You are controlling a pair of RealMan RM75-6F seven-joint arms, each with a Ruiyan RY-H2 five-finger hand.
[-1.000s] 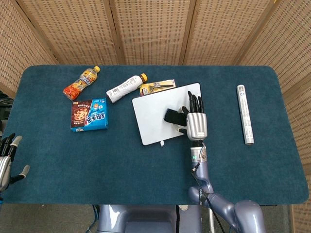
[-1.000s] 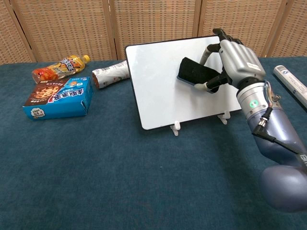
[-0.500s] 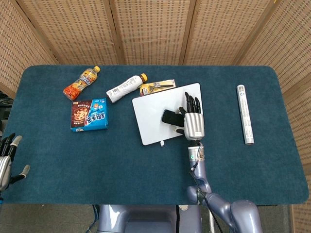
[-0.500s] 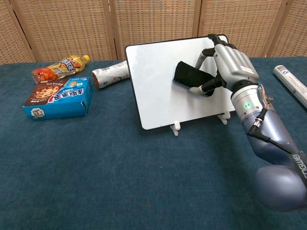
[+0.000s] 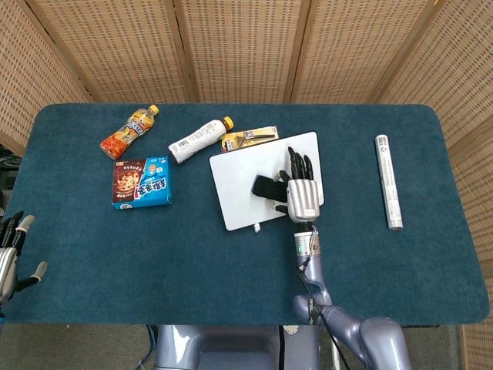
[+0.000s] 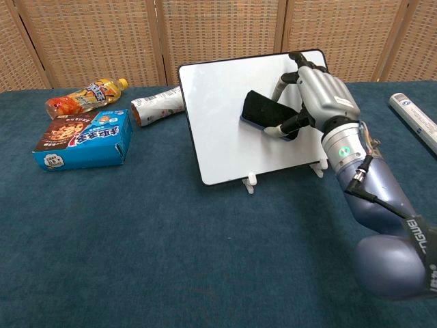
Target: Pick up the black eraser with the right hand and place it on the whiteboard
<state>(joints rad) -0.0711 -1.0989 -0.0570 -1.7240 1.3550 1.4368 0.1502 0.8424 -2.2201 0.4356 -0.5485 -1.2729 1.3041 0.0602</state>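
Teal surface (image 5: 231, 262): my right hand (image 6: 321, 92) grips the black eraser (image 6: 263, 113) against the whiteboard (image 6: 225, 130); only the head view shows my left hand (image 5: 11, 254), fingers apart, holding nothing.

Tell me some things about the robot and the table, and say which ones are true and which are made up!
1. The right hand holds the black eraser against the whiteboard. True.
2. The whiteboard lies flat on the table. False: it stands tilted on small white feet.
3. The blue snack box is on the whiteboard's left in the head view. True.
4. The left hand grips the orange drink bottle. False: it is empty, at the table's near left edge, far from the bottle.
5. A long white tube lies on the right side of the table. True.
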